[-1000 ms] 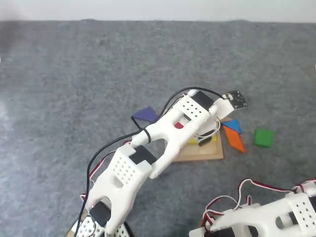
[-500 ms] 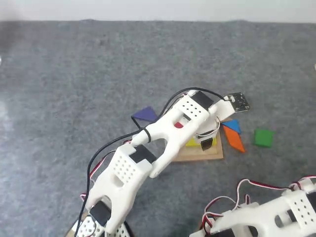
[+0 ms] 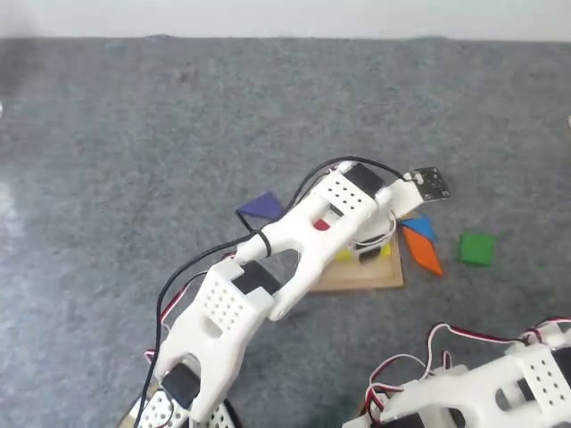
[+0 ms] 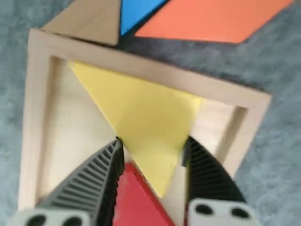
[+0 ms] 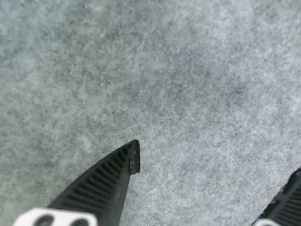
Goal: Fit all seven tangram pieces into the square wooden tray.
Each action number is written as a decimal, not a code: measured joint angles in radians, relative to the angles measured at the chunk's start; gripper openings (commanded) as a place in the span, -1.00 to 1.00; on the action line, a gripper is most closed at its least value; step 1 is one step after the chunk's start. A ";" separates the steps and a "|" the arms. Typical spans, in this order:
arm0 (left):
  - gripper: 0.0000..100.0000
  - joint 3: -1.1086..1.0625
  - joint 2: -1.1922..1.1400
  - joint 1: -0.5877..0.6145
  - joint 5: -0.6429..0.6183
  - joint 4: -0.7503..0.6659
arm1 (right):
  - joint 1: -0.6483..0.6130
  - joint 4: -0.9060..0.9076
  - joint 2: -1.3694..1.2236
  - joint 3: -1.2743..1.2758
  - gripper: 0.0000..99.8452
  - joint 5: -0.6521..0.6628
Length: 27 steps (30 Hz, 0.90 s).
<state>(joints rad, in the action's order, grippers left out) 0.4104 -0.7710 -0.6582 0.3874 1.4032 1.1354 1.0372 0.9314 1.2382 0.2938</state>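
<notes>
**First:** Tray (image 3: 368,278) sits near the middle of the grey surface (image 3: 134,134) from up top, and the left arm (image 3: 312,227) is stretched right over it. A purple piece (image 3: 263,207) lies off one side. A blue piece (image 3: 421,226) and an orange piece (image 3: 426,256) lie just beside the other, with a green piece (image 3: 475,248) further out.

**Second:** And that arm's own camera?

**First:** The left gripper (image 4: 151,157) is part open around the narrow end of the yellow triangle (image 4: 141,110), which lies inside the tray. A red piece (image 4: 136,200) sits in there too, touching it. What looks like a plain wooden triangle (image 4: 89,21) waits outside the rim, next to the blue one.

**Second:** The other arm?

**First:** The right gripper (image 5: 214,167) hangs spread wide over bare surface, holding nothing.

**Second:** So which step is this?

**First:** Picking up the red piece, I'd say, with five pieces yet to go in. Next it needs gripping. After that, lift straight up, so the yellow triangle doesn't shift.
</notes>
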 measured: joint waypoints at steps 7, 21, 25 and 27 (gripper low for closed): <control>-0.77 0.009 0.000 0.011 0.006 0.020 | -0.002 0.000 0.000 0.000 -0.08 0.002; -0.76 0.207 -0.021 0.078 0.002 0.126 | -0.003 0.000 0.000 0.000 -0.08 0.002; -0.75 0.272 -0.028 0.072 0.005 0.163 | -0.002 0.000 0.000 0.000 -0.08 0.002; -0.64 0.276 -0.029 0.072 0.020 0.163 | -0.003 0.000 0.000 0.000 -0.08 0.002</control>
<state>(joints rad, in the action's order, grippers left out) 0.6866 -0.8002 -0.5861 0.4074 1.5658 1.1324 1.0372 0.9314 1.2382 0.2954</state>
